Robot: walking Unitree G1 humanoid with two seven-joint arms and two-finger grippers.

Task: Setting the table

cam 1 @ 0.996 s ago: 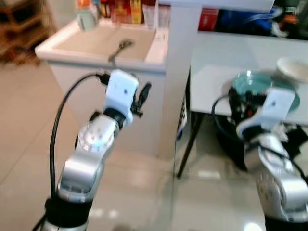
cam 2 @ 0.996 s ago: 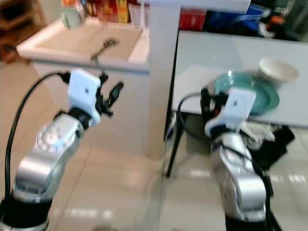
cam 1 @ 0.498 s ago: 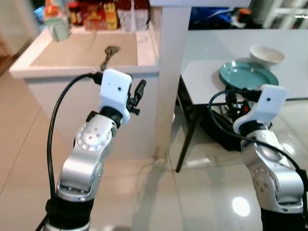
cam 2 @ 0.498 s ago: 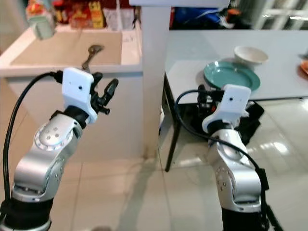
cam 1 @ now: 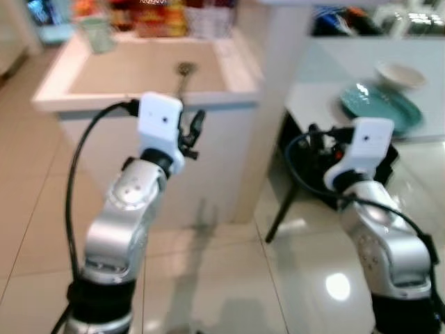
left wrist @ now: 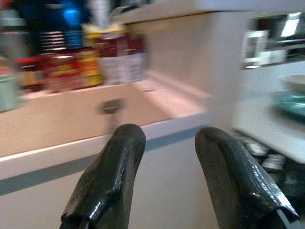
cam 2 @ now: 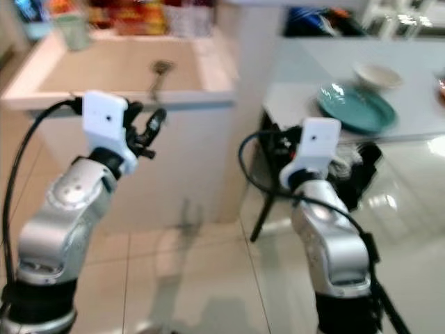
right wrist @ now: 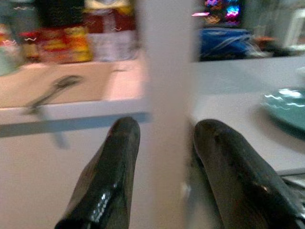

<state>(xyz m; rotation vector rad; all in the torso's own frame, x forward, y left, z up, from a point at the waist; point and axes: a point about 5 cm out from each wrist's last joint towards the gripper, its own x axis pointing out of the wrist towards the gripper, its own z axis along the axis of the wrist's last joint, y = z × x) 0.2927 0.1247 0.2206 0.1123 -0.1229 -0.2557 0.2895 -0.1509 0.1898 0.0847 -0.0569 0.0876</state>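
A teal plate (cam 1: 380, 104) and a white bowl (cam 1: 400, 73) behind it sit on the white table (cam 1: 327, 76) at the right. A metal spoon (cam 1: 182, 75) lies on the beige counter (cam 1: 139, 69) ahead. My left gripper (cam 1: 191, 129) is raised in front of the counter's edge, open and empty, its fingers (left wrist: 112, 176) apart. My right gripper (cam 2: 274, 142) is held up below the table's near corner, open and empty, pointing at the white pillar (right wrist: 164, 57). The plate (right wrist: 286, 105) lies beyond it to the right.
A white pillar (cam 1: 278, 104) stands between counter and table. Packets and bottles (cam 1: 160, 17) and a mint cup (cam 1: 97, 35) line the counter's back. Dark bags (cam 2: 361, 174) lie under the table. Glossy tiled floor (cam 1: 222, 278) stretches below.
The whole picture has shifted and blurred, so the camera has moved; counter and table now sit further right in view. Both arms hold the same raised pose, grippers still open.
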